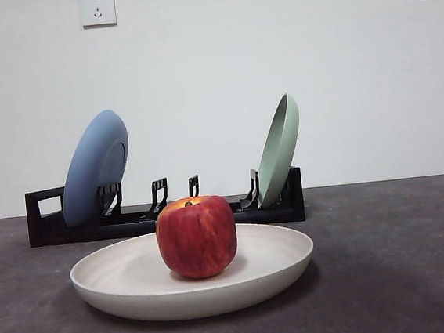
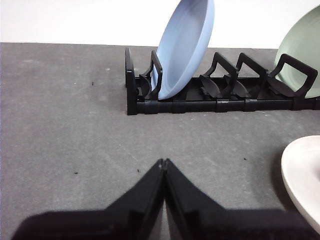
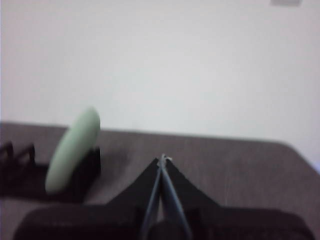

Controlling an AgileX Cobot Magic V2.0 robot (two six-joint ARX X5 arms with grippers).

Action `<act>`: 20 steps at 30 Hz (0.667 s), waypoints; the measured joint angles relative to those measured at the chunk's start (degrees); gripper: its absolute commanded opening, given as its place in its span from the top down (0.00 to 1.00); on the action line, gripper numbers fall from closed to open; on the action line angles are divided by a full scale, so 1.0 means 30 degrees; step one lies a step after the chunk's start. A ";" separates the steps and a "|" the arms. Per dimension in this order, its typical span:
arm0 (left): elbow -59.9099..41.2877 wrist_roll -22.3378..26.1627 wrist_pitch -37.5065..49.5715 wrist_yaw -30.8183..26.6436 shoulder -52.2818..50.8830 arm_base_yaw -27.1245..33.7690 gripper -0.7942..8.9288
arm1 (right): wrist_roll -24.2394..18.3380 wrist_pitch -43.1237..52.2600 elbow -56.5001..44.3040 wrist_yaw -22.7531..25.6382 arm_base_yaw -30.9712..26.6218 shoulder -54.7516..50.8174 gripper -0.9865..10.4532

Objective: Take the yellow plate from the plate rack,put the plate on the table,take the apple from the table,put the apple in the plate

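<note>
The cream plate [image 1: 194, 283] lies flat on the grey surface [image 1: 398, 275], the apple [image 1: 196, 237] upright in it. Firm, smooth, probably bruisable: I'd grip its sides. My left fingers [image 2: 164, 162] and right fingers [image 3: 162, 160] are closed, empty.

- blue plate [image 1: 95, 168] standing tilted on edge, at the left in the front view
- pale green plate [image 1: 279, 151] standing tilted on edge, at the right
- two white wall sockets [image 1: 97, 8] high on the white wall [image 1: 197, 74] behind
</note>
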 measured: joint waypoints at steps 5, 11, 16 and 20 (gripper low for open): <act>0.0000 0.0000 0.0000 0.0000 0.0117 0.0000 0.92 | 0.0546 0.0342 -0.3905 0.0153 0.0000 -0.1931 0.91; 0.0000 0.0000 0.0007 -0.0007 0.0284 0.0000 0.92 | 0.0765 0.0925 -0.5821 0.0277 0.0000 -0.2747 0.91; 0.0000 0.0000 0.0022 0.0000 0.0474 0.0000 0.92 | 0.0787 0.0976 -0.6776 0.0284 0.0000 -0.2747 0.91; 0.0000 0.0000 0.0015 0.0000 0.0503 0.0000 0.92 | 0.0801 0.0015 -0.6914 0.0481 0.0000 -0.2739 0.91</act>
